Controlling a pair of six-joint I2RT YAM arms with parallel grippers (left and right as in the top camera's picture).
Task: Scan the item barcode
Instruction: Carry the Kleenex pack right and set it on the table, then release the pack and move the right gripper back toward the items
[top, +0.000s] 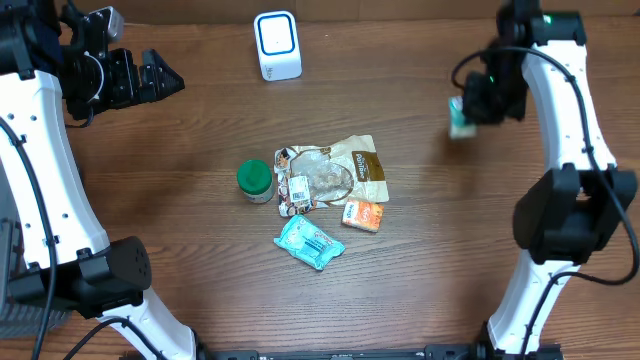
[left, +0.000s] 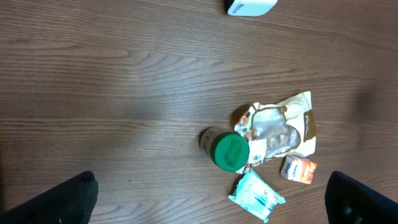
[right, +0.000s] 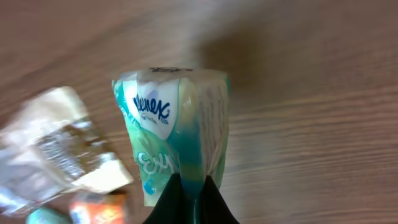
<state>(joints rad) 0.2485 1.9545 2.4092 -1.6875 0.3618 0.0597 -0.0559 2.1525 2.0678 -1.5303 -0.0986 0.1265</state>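
Kleenex pack (right: 171, 124) is pinched edgewise in the right gripper (right: 189, 186), well right of the scanner (top: 277, 45), presumably for barcode presentation; left gripper (top: 160, 78) is held wide, empty.

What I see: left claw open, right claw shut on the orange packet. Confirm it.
Not quite. The right claw is shut on the Kleenex tissue pack, not the orange packet, which lies on the table; the right wrist view shows it. The left claw is open, as you say.

Teal Kleenex pack (right: 169, 134), upright, pinched at base
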